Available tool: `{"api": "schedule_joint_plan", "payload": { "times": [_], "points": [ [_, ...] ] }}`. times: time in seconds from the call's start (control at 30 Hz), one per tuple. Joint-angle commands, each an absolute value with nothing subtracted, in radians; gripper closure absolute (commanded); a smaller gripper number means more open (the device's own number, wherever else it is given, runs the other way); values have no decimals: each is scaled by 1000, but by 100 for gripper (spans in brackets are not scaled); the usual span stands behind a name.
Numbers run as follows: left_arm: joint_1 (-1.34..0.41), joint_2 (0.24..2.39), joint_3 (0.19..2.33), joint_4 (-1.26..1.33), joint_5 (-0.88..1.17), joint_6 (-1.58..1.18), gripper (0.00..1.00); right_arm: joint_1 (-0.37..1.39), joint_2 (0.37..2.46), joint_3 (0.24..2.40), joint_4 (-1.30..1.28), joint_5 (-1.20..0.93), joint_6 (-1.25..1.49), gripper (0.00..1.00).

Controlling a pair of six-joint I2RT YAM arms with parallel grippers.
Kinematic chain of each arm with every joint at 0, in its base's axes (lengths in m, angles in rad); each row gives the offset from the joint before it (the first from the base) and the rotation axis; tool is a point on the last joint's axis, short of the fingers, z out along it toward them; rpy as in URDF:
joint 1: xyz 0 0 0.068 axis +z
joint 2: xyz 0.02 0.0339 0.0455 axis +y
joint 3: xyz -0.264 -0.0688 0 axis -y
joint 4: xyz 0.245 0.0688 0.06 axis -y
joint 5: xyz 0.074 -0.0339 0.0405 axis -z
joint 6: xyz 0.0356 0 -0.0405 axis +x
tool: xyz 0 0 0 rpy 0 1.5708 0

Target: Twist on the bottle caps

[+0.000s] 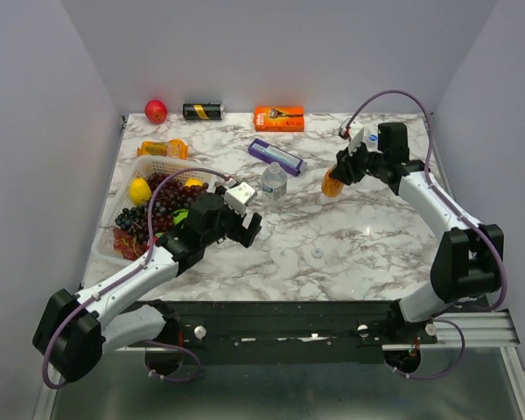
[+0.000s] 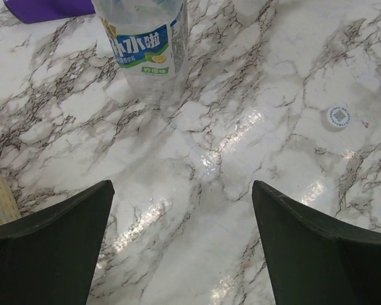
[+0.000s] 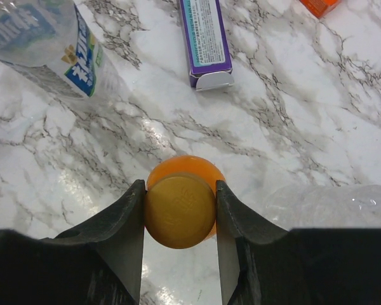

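My right gripper point(image 3: 180, 213) is shut on the orange cap point(image 3: 180, 211), which sits on top of the upright orange bottle point(image 3: 185, 166); in the top view the bottle point(image 1: 332, 185) stands at the right middle of the table under that gripper point(image 1: 343, 168). A clear labelled bottle point(image 1: 274, 181) stands capless at the centre and shows in the left wrist view point(image 2: 146, 44). A second clear bottle point(image 3: 333, 203) stands beside the right gripper. The whitish cap point(image 1: 317, 253) lies loose on the marble and shows in the left wrist view point(image 2: 337, 117). My left gripper point(image 2: 182, 185) is open and empty above bare marble.
A white basket point(image 1: 131, 179) of grapes and a lemon stands at the left. A purple box point(image 1: 276, 156), an orange box point(image 1: 278, 117), a black can point(image 1: 203, 111), a red fruit point(image 1: 156, 111) and an orange packet point(image 1: 164, 149) lie along the back.
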State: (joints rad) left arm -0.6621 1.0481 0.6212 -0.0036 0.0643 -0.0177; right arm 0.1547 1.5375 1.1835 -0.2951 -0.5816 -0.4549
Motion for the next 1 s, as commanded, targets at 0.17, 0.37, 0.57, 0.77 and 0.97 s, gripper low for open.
{"api": "schedule_joint_plan", "payload": {
  "times": [0.17, 0.37, 0.57, 0.77, 0.97],
  "points": [
    [-641, 1091, 686, -43, 49, 21, 1, 144, 1650, 1239, -160, -500, -476, 76],
    [-640, 1101, 686, -46, 49, 31, 1, 146, 1707, 1255, -161, -512, -446, 73],
    [-638, 1112, 684, -29, 46, 35, 1, 146, 1736, 1250, -156, -499, -440, 68],
    [-638, 1114, 686, -40, 48, 44, 1, 144, 1747, 1246, -137, -485, -423, 55],
    [-638, 1121, 689, -38, 60, 52, 1, 146, 1747, 1230, -132, -463, -423, 33]
  ]
}}
